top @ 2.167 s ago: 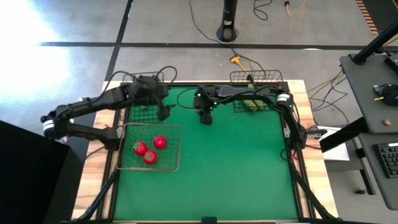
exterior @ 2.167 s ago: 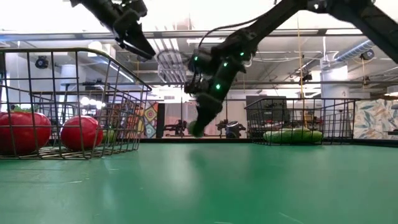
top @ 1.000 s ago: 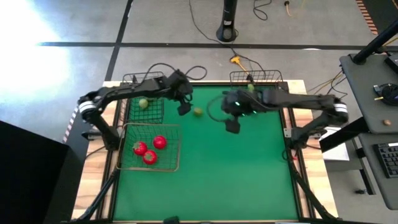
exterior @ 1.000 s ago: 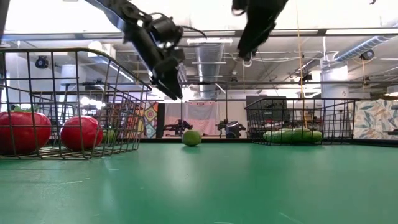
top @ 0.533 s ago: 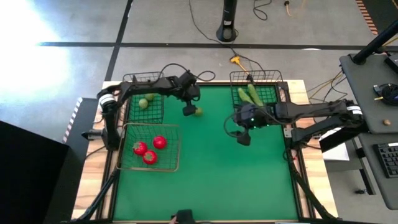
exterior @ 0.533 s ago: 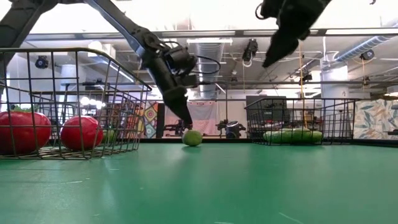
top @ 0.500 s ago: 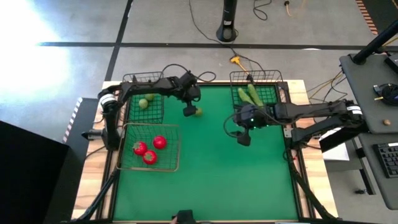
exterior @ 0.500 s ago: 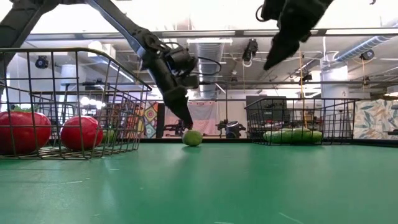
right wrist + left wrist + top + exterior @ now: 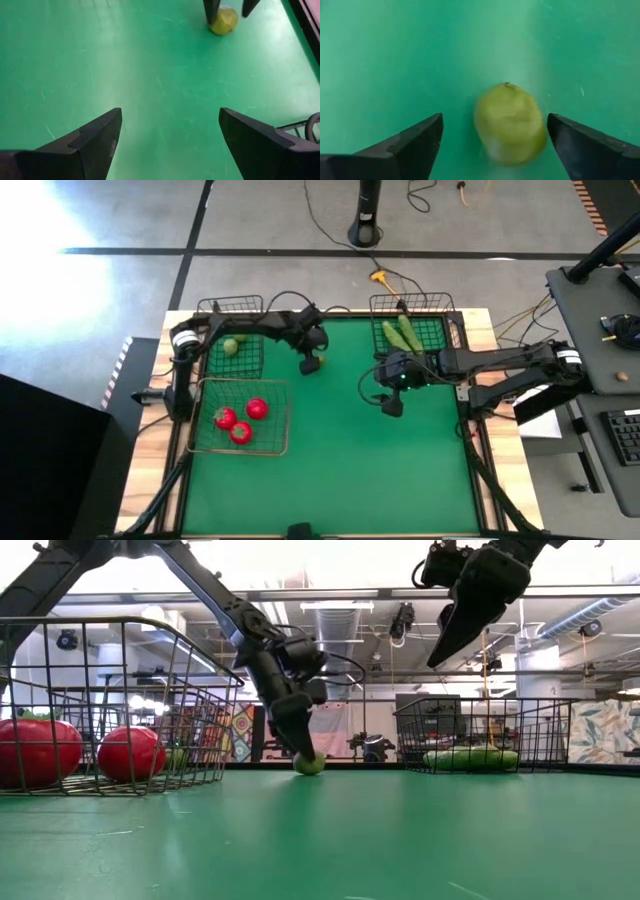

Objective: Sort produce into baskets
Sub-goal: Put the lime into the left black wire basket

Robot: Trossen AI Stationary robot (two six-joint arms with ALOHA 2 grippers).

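Observation:
A small yellow-green round piece (image 9: 509,126) lies on the green mat (image 9: 330,470), near the far edge. My left gripper (image 9: 495,147) is open and low over it, one finger on each side of the piece and neither touching it; this also shows in the low view (image 9: 303,758) and the high view (image 9: 311,364). My right gripper (image 9: 392,406) is open and empty, raised above the mat's middle right (image 9: 462,625). Three red pieces (image 9: 241,418) lie in the grey wire basket (image 9: 282,448). Two cucumbers (image 9: 402,335) lie in the right dark basket (image 9: 412,302). Yellow-green pieces (image 9: 231,346) lie in the left dark basket (image 9: 228,307).
The three baskets stand along the left and far sides of the mat; the mat's middle and near half are bare green. Cables trail on the floor beyond the far edge. A desk with a keyboard (image 9: 625,435) stands to the right of the table.
My left gripper has gone down and a little toward the table's right, until its open fingers stand on either side of the yellow-green piece. My right gripper has drawn away toward the table's near right and has risen. The piece has gone from my right gripper's fingers to the mat.

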